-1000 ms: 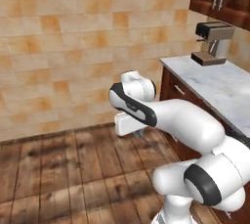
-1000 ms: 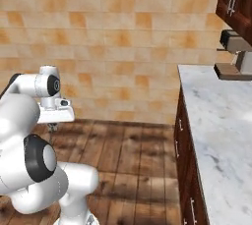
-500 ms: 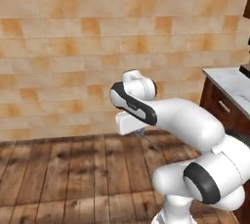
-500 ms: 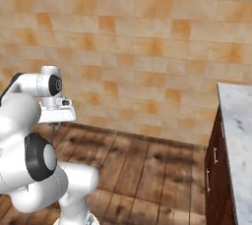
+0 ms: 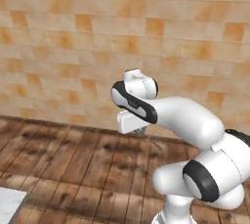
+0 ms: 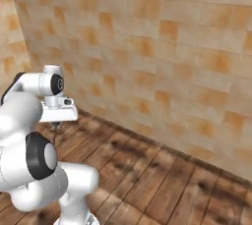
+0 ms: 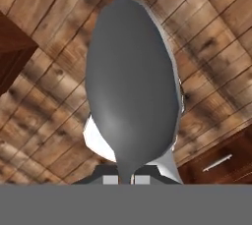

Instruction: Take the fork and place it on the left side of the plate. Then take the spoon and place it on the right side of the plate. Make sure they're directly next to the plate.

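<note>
Light is even and soft, bright on the tiled walls at the top of both base frames. The floor looks darker, with faint soft shadows. All frames are slightly blurred and low in detail. The spoon, huge mid-frame, shows a pale sheen low on its bowl.

**One spoon, one arm, one gripper**

Counting up: one spoon, its grey oval bowl looming large in the hand view. One white arm, one gripper on its end. Two tan tiled walls and one wooden plank floor. Dark cabinet pieces in the hand view, two: one upper left, one lower right with one pale handle.
</note>
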